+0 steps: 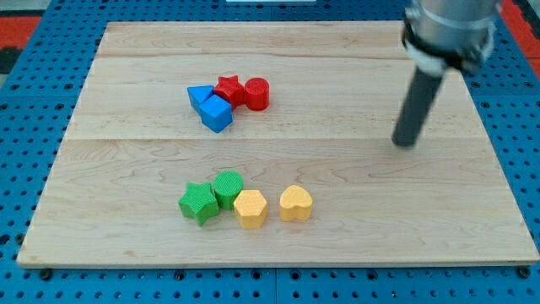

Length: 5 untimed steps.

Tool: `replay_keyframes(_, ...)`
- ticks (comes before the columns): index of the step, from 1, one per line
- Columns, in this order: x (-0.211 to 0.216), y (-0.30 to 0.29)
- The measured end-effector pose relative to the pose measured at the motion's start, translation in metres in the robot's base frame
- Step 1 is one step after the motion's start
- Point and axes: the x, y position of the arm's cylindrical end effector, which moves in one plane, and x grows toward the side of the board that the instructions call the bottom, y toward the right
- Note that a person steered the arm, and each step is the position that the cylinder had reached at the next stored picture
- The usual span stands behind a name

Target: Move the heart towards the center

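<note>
In the camera view, my tip [407, 142] ends a rod slanting down from the view's top right; it carries no pincer. The yellow heart [295, 203] sits slightly apart, lower centre, beside the yellow hexagon [251, 208].

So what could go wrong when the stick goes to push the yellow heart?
1. My tip is far off at the view's right, higher in the view than the yellow heart. Pushing from there would likely send it toward the view's bottom edge, not the center.
2. The yellow pentagon-like block sits close on the heart's left. A sideways shove could knock it into the green blocks.
</note>
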Motion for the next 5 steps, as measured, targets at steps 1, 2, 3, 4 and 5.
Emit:
replay_keyframes(1,0.074,-0.060)
replay_keyframes(2,0.096,-0.085)
replay_keyframes(3,0.087,-0.107)
replay_keyframes(4,0.080,-0.130)
replay_keyframes(5,0.094,-0.145)
